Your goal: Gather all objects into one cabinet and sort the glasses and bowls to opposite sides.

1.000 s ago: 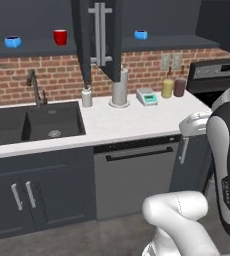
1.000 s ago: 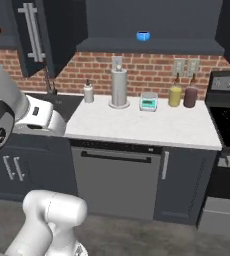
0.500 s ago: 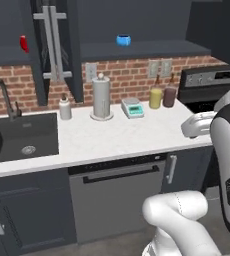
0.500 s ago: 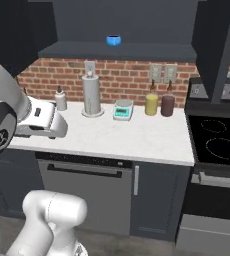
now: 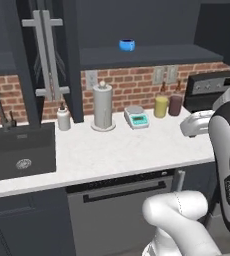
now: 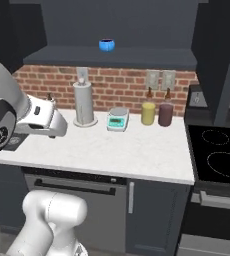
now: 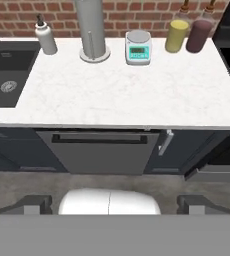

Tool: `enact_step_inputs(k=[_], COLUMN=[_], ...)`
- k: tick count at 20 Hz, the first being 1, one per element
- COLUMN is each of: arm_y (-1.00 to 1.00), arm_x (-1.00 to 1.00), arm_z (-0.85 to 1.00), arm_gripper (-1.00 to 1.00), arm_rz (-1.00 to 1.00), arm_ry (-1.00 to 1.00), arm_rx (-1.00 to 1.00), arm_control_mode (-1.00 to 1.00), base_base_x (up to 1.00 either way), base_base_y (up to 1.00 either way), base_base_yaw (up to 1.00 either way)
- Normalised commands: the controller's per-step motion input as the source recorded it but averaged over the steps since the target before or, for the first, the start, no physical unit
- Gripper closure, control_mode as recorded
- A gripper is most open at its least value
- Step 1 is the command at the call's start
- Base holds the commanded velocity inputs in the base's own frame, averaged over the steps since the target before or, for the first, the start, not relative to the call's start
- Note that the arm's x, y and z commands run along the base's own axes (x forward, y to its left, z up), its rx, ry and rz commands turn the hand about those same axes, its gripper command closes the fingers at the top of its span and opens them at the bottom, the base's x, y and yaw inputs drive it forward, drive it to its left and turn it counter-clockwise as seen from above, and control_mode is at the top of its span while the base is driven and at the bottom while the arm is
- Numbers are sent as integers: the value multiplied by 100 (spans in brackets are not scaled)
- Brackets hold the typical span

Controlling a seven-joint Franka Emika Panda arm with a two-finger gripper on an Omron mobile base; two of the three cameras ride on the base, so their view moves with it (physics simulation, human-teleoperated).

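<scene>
While the arm hangs back from the counter, the gripper is spread wide and holds nothing. One small blue bowl sits alone on the dark cabinet shelf above the backsplash, also seen at. By my reading the gathering is not yet finished: this bowl has no companion beside it. On the counter stand a paper-towel holder, a soap dispenser, a kitchen scale, and yellow and maroon jars. No labels or writing are legible; the scale display is too small to read.
</scene>
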Motion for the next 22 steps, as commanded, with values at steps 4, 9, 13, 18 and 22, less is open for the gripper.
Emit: enact_step_inputs(k=[4,9,13,18,22], arm_y=[0,0,0,0,0], arm_x=[0,0,0,0,0], arm_z=[0,0,0,0,0], arm_gripper=[-100,-100,-100,-100,-100], arm_rz=[0,0,0,0,0], arm_ry=[0,0,0,0,0], arm_rx=[0,0,0,0,0], arm_control_mode=[100,100,100,100,100], base_base_x=[54,58,59,48,58], base_base_y=[-16,-25,-25,-18,-21], base_base_yaw=[0,0,0,0,0])
